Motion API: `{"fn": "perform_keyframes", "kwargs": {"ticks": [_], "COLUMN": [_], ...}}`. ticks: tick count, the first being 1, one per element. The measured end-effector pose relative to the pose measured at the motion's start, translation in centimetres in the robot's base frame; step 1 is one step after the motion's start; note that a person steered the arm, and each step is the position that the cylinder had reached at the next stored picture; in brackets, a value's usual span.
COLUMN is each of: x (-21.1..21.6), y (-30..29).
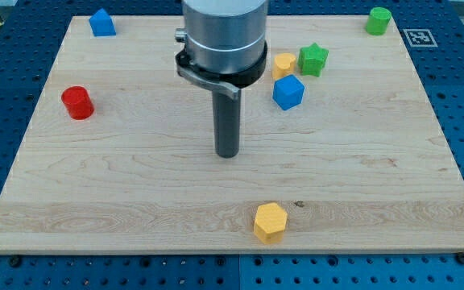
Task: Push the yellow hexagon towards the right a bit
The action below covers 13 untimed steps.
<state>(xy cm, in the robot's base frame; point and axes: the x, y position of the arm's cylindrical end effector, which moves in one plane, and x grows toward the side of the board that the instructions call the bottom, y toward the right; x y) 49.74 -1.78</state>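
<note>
The yellow hexagon (270,221) lies near the board's bottom edge, a little right of centre. My tip (228,155) stands on the board above and to the left of it, well apart from it. A second yellow block (283,65) sits near the view's top, partly tucked beside the arm's body, just left of the green star (313,60) and above the blue cube (288,92).
A red cylinder (77,103) stands at the left. A blue block (101,22) sits at the top left, and a green cylinder (379,21) at the top right. The wooden board (377,177) lies on a blue perforated table.
</note>
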Motion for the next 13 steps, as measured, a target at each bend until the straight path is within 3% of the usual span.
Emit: {"fn": "perform_keyframes", "kwargs": {"ticks": [5,10,13], "x": [12.1,12.1,12.2], "y": [0.1,4.3,12.4]}}
